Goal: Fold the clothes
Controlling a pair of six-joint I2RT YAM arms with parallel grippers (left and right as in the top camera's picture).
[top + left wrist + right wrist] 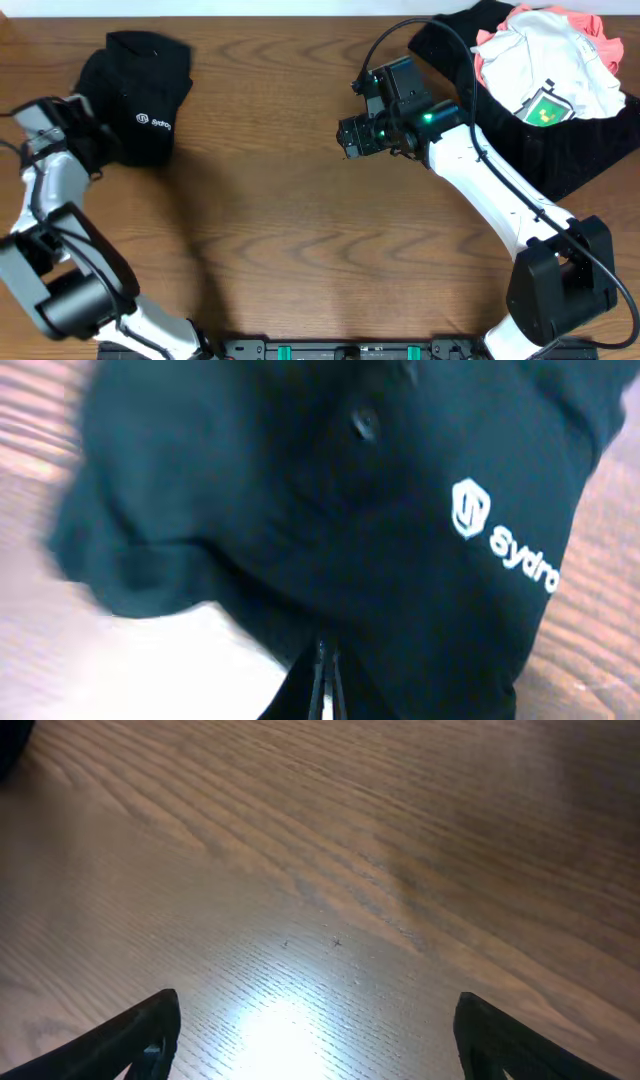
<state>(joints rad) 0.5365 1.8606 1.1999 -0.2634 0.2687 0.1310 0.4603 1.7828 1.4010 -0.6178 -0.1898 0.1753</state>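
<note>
Overhead: on the brown wooden table (280, 220) a folded black fabric shirt (140, 95) with a small white round logo and lettering lies at the far left. The left end effector (100, 145) sits against the near left edge of that shirt. In the far right corner is a heap of clothes: a crumpled white fabric garment with a green print (545, 55) on top, a coral-pink fabric garment (600, 22) showing behind it, and a wide black fabric garment (570, 150) spread beneath both. The right end effector (348, 138) hangs over bare wood near the middle of the table, close to the heap and well apart from the folded shirt.

Left wrist: the black fabric shirt (300, 510) fills nearly the whole frame, its white logo and lettering (500, 535) towards the right, with strips of table (590, 650) at the edges. The left end effector (322, 680) is closed, its fingers pressed together with only a thin line between them. The picture is blurred, so I cannot tell whether fabric is pinched there.

Right wrist: the right end effector (315, 1030) stands wide, one dark fingertip (150, 1030) in each lower corner, holding nothing, with only table (330, 870) between them.
</note>
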